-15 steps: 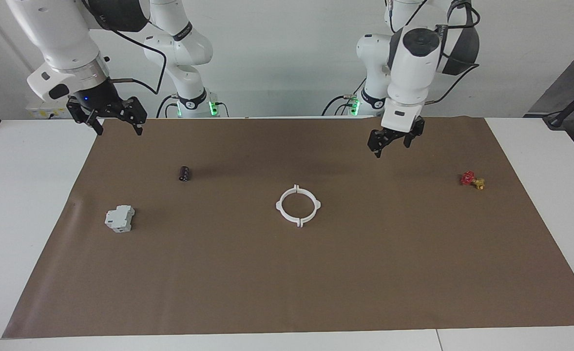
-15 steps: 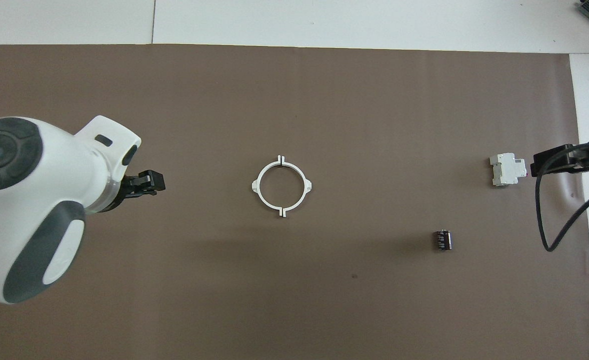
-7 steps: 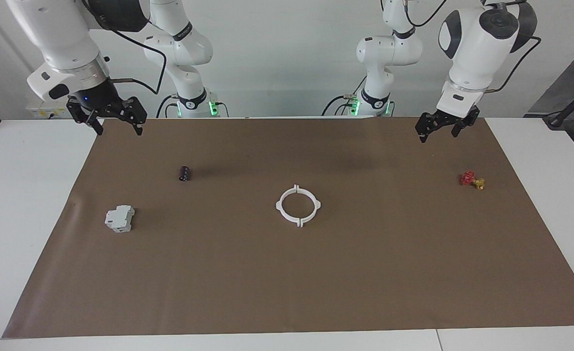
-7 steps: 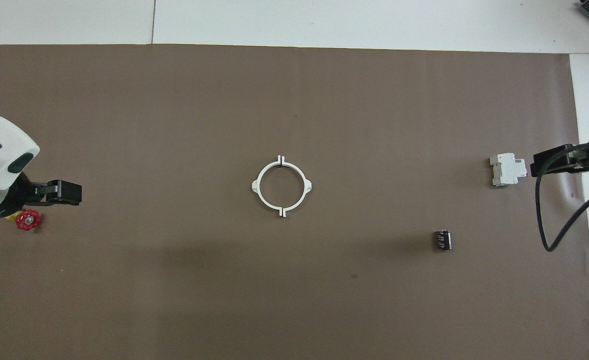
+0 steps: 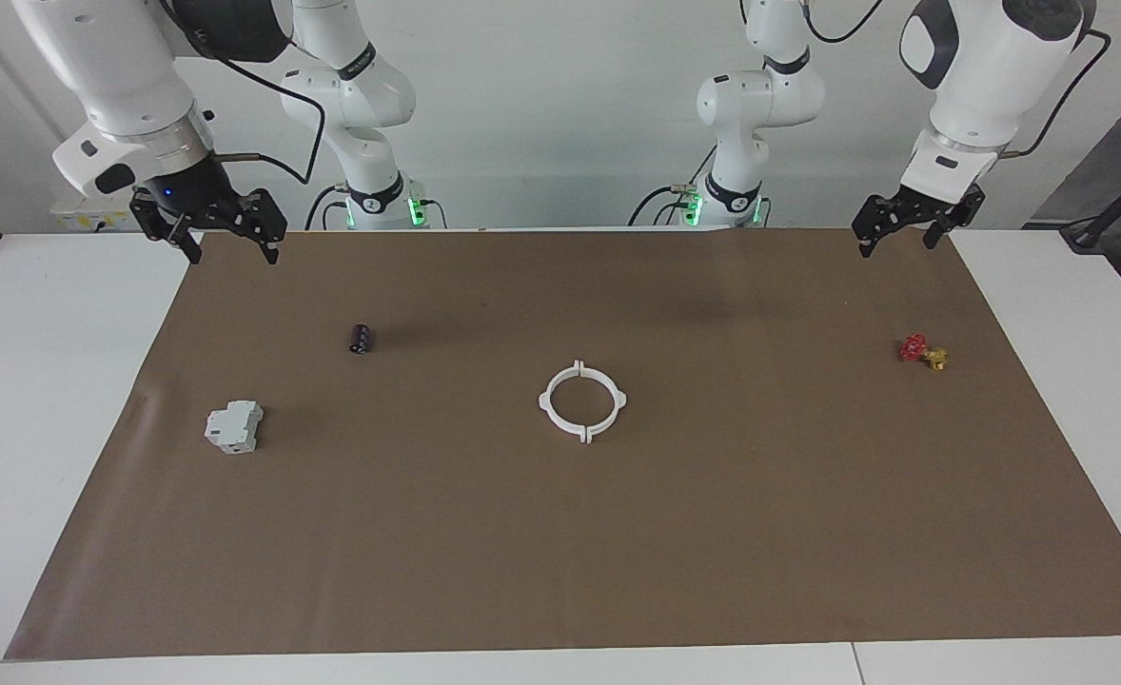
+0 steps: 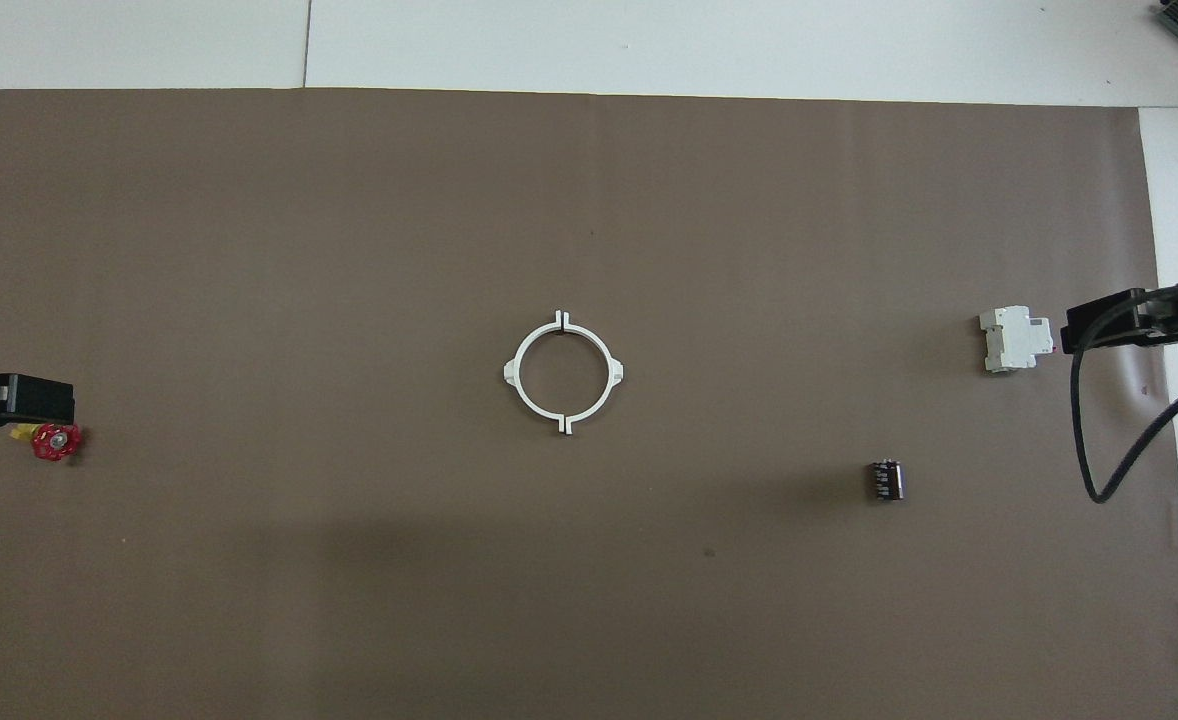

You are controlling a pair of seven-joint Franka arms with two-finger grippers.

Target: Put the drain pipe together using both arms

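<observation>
The drain pipe (image 5: 544, 401) lies flat in the middle of the brown mat, its two white half-ring arcs set end to end as one ring with small gaps at the tabs; it also shows in the overhead view (image 6: 509, 373). No gripper touches it. My left gripper (image 5: 896, 245) hangs open and empty over the mat's corner at the left arm's end, up in the air; the overhead view shows it (image 6: 49, 400) beside the red valve. My right gripper (image 5: 234, 255) hangs open and empty over the mat's corner at the right arm's end, and it waits there (image 6: 1084, 325).
A grey boxy block (image 5: 234, 426) and a small black cylinder (image 5: 361, 338) lie toward the right arm's end. A red and yellow valve (image 5: 922, 351) lies toward the left arm's end. The brown mat (image 5: 560, 571) covers most of the white table.
My left arm has swung up and away from the mat near the ring toward its own end of the table. The right arm and the ring have not moved.
</observation>
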